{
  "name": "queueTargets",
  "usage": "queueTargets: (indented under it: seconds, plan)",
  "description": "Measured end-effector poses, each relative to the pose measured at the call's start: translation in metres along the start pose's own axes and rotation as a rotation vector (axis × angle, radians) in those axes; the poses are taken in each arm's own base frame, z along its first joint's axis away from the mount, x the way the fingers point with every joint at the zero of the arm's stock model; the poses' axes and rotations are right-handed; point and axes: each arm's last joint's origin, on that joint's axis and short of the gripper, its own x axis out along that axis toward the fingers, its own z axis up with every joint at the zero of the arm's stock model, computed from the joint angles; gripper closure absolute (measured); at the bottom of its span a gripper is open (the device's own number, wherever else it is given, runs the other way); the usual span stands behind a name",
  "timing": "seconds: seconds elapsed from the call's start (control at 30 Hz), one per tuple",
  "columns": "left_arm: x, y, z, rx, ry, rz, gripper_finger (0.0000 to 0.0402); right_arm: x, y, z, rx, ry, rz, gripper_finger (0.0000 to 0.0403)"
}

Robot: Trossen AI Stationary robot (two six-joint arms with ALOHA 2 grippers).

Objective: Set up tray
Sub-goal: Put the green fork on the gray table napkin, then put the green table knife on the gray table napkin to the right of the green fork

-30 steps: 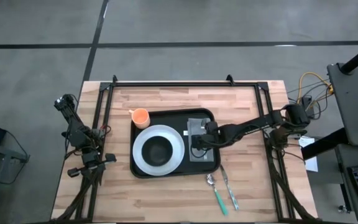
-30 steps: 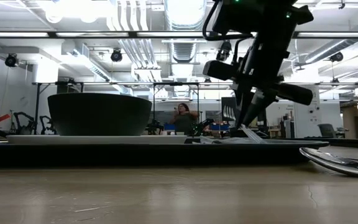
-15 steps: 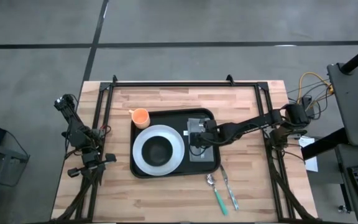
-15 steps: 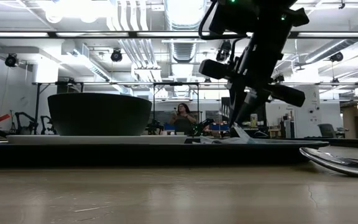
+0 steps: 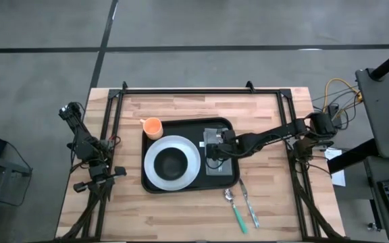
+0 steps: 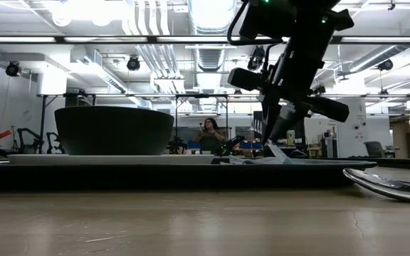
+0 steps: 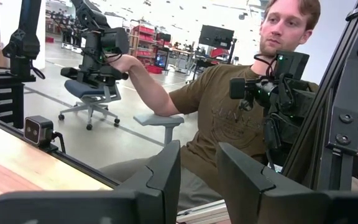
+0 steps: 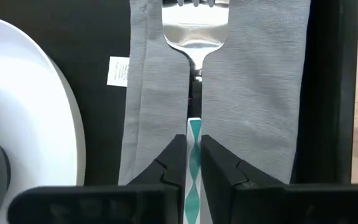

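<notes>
Straddling fork [image 8: 193, 37] handle | right gripper [image 8: 193, 163] jaws | over tray [image 5: 155, 186]

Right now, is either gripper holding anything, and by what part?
The right gripper pinches the fork by its teal-patterned handle, over the napkin in the tray. The left gripper holds nothing.

Large open robotics lab or workshop. Exposed silver ceiling ducts [image 6: 151, 50] and strip lights overhead; grey concrete floor [image 5: 194, 27] around the wooden-slat counter [image 5: 181, 216]. Blue-grey swivel office chair [image 7: 92, 93] and red shelving racks [image 7: 143, 42] stand beyond.
</notes>
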Motion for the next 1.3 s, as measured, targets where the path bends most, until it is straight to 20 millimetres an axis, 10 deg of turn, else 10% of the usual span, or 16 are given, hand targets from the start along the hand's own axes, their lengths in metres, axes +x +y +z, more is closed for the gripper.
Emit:
queueTargets:
  seconds: [0.8, 1.3]
  plan:
    - [0.0, 0.0, 0.0, 0.0, 0.0, 0.0, 0.0317, -0.001, 0.001, 0.0, -0.074, 0.002, 0.002, 0.0349]
    - [0.0, 0.0, 0.0, 0.0, 0.0, 0.0, 0.0317, -0.037, 0.045, 0.007, -0.275, 0.015, 0.182, 0.0349]
